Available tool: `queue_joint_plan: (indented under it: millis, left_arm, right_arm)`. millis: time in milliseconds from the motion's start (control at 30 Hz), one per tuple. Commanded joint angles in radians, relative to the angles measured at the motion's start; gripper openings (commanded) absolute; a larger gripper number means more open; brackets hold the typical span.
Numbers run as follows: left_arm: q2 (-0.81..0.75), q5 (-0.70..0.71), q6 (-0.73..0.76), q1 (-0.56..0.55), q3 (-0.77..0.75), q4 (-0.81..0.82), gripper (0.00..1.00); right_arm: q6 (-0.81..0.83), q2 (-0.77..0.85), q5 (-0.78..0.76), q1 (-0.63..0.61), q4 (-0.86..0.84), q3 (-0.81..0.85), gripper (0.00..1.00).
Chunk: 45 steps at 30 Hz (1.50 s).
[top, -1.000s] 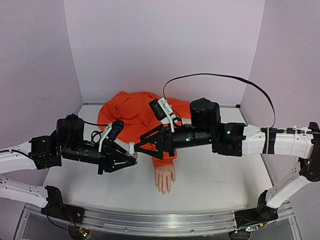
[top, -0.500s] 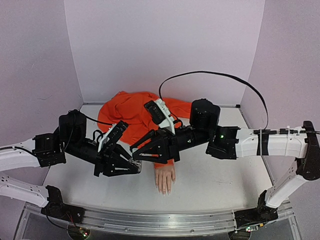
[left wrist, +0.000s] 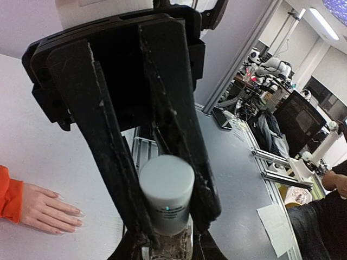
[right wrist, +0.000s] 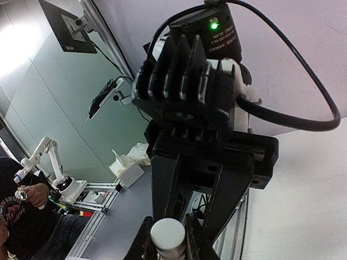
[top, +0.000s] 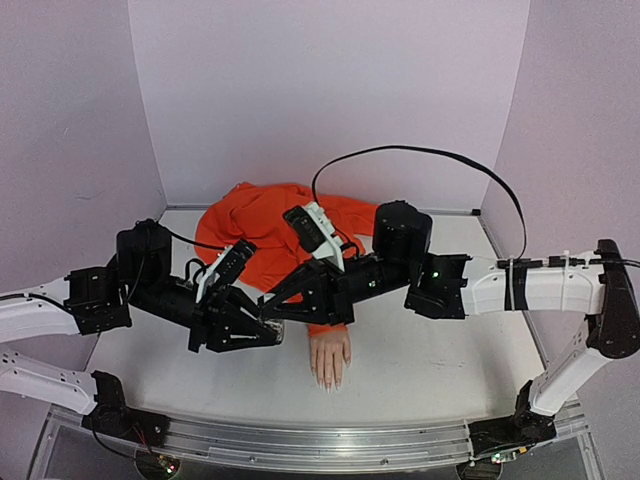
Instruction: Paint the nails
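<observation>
The mannequin hand (top: 330,357) lies palm down near the table's front edge, its orange sleeve (top: 262,225) reaching back. Its pale nails (top: 328,382) point toward me and are bare of any gripper. The left wrist view shows the same hand (left wrist: 46,208) and nails (left wrist: 76,218) at lower left. My left gripper (top: 262,333) is shut on a small clear bottle (left wrist: 172,246), held in the air left of the hand. My right gripper (top: 274,316) meets it from the right, shut on the bottle's white cap (left wrist: 167,190), seen as (right wrist: 168,238) in the right wrist view.
The orange garment spreads over the back middle of the white table (top: 430,360). A black cable (top: 430,152) arcs above the right arm. Purple walls enclose the back and sides. An aluminium rail (top: 320,445) runs along the front edge.
My right gripper has moved left and down onto the bottle's cap and shut on it. The left gripper has carried the bottle a little to the right and lower.
</observation>
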<state>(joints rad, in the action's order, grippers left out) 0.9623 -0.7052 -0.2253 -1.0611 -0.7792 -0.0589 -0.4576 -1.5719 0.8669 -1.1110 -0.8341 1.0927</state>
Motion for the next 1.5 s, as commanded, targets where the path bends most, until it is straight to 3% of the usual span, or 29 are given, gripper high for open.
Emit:
queue_joint_plan:
  millis: [0,100,167,233,267,333,533,767,933,1000,1200,1467]
  left_arm:
    - [-0.026,0.341,0.044,0.003,-0.012,0.032,0.00]
    - [-0.024,0.738,0.038,0.003,-0.019,-0.063,0.00]
    - [0.003,1.040,-0.005,0.003,-0.050,-0.171,0.00]
    - [0.048,1.169,-0.016,0.003,-0.095,-0.274,0.00]
    - [0.067,1.188,-0.010,0.003,-0.120,-0.308,0.00]
    - [0.092,1.185,-0.004,0.000,-0.132,-0.330,0.00]
    - [0.087,1.062,0.010,-0.003,-0.110,-0.306,0.00]
    - [-0.018,0.841,0.062,-0.002,-0.018,-0.196,0.00]
    - [-0.104,0.524,0.117,-0.002,0.018,-0.127,0.00]
    - [-0.124,0.414,0.131,-0.002,0.019,-0.113,0.00]
    - [-0.136,0.156,0.123,-0.002,0.017,-0.041,0.00]
    - [-0.034,-0.006,0.086,-0.002,-0.032,-0.005,0.00]
  right_arm:
    - [-0.020,0.000,-0.066,-0.010,-0.041,0.020,0.00]
    - [0.041,0.016,-0.359,-0.046,0.096,0.027,0.00]
    - [0.058,0.021,-0.729,-0.107,0.234,0.061,0.00]
    - [0.035,-0.003,-1.184,-0.212,0.395,0.140,0.00]
    - [0.008,-0.024,-1.324,-0.248,0.461,0.184,0.00]
    - [-0.027,-0.052,-1.425,-0.293,0.507,0.229,0.00]
    - [0.043,-0.040,-1.274,-0.295,0.424,0.227,0.00]
    - [0.106,0.052,-0.904,-0.181,0.387,0.169,0.42]
    - [0.126,0.140,-0.618,-0.089,0.320,0.063,0.67]
    - [0.112,0.162,-0.531,-0.051,0.293,0.029,0.73]
    - [0.081,0.151,-0.234,-0.023,0.172,0.016,0.74]
    - [0.024,0.056,-0.054,-0.024,0.044,0.061,0.60]
